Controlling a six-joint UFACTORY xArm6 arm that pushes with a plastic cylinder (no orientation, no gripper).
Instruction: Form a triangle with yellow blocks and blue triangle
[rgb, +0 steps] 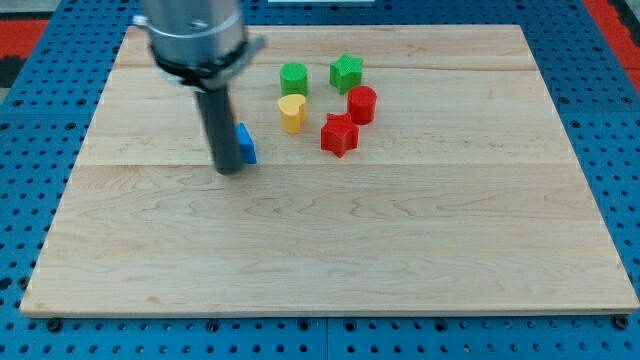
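Observation:
My tip (229, 170) moves low over the board at the view's left of centre, touching the left side of a blue block (246, 144), which the rod partly hides; its shape is hard to make out. A yellow heart-shaped block (291, 112) lies a little to the right and above the blue block. A sliver of a second yellow block shows behind the rod, above the blue block.
A green cylinder (294, 78) sits just above the yellow heart. A green star (347, 72), a red cylinder (362, 104) and a red star (339, 134) cluster to the heart's right. The wooden board (400, 250) lies on a blue pegboard table.

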